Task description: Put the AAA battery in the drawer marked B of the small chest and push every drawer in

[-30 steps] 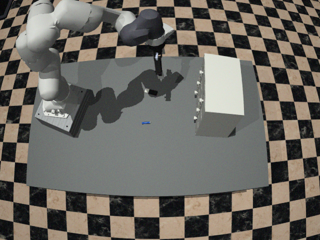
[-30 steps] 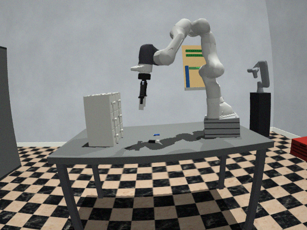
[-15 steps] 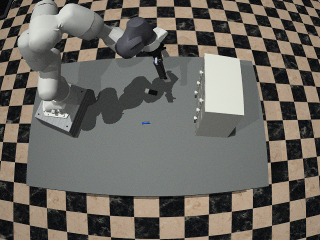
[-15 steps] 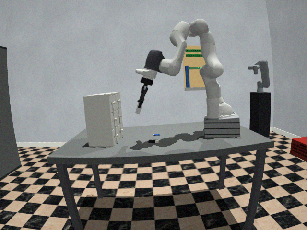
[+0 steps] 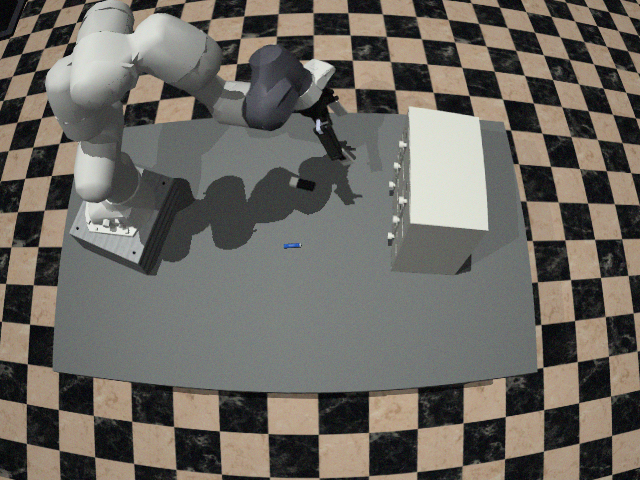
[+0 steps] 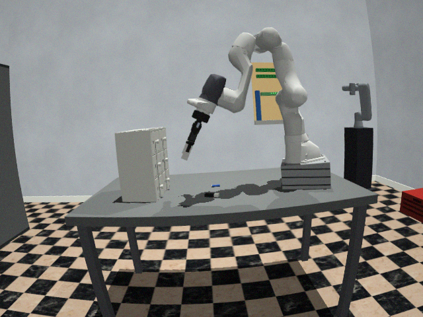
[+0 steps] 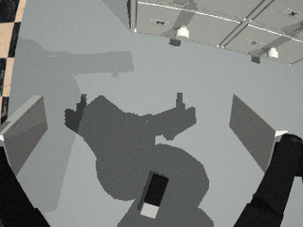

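Note:
The AAA battery (image 5: 292, 245) is a small blue cylinder lying on the grey table, left of the chest; it also shows in the exterior view (image 6: 215, 185). The small white chest (image 5: 444, 180) stands at the table's right side, its knobbed drawer fronts facing the arm. All drawers look pushed in, and I cannot read their letters. My gripper (image 5: 343, 155) (image 6: 186, 154) is open and empty, tilted, well above the table and a short way in front of the chest's drawers (image 7: 215, 7). The battery is not in the wrist view.
A short black object with a pale end (image 5: 302, 183) (image 7: 153, 195) lies on the table in the arm's shadow, below my gripper. The robot base (image 5: 124, 222) stands on the table's left side. A black pedestal with a device (image 6: 357, 150) stands beyond the table.

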